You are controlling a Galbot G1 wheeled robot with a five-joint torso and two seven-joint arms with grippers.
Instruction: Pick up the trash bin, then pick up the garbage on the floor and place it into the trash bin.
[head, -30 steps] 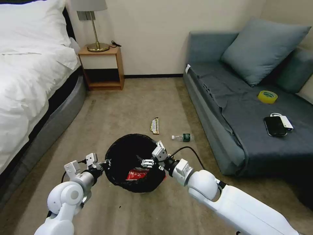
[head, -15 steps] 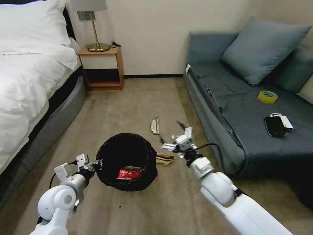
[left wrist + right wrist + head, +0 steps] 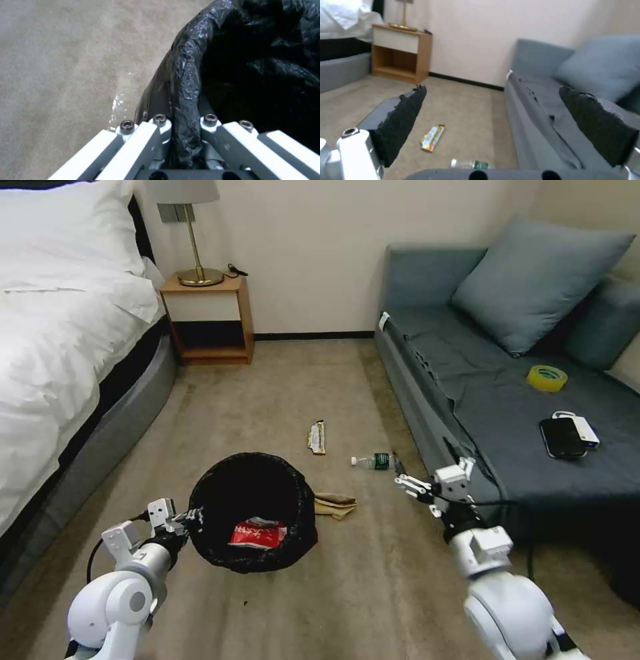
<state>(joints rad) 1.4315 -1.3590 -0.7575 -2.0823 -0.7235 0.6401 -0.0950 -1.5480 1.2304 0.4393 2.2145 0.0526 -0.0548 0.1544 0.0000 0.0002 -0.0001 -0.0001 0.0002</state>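
Left tool (image 3: 189, 517) grips my trash bin (image 3: 253, 511), one wrapper (image 3: 257, 533) in; right tool (image 3: 412, 485) wide, three bits left on the floor.

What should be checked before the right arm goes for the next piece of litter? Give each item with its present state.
1. Left gripper shut on the trash bin rim: ok.
2. Right gripper open with nothing between its jaws: ok.
3. Red-white snack wrapper inside the bin: ok.
4. Clear bottle, bar wrapper and brown paper bag binned: not ok, all three lie on the carpet.
5. Right gripper above a litter item: not ok, it hangs beside the sofa edge.
6. Bin off the floor: cannot tell.
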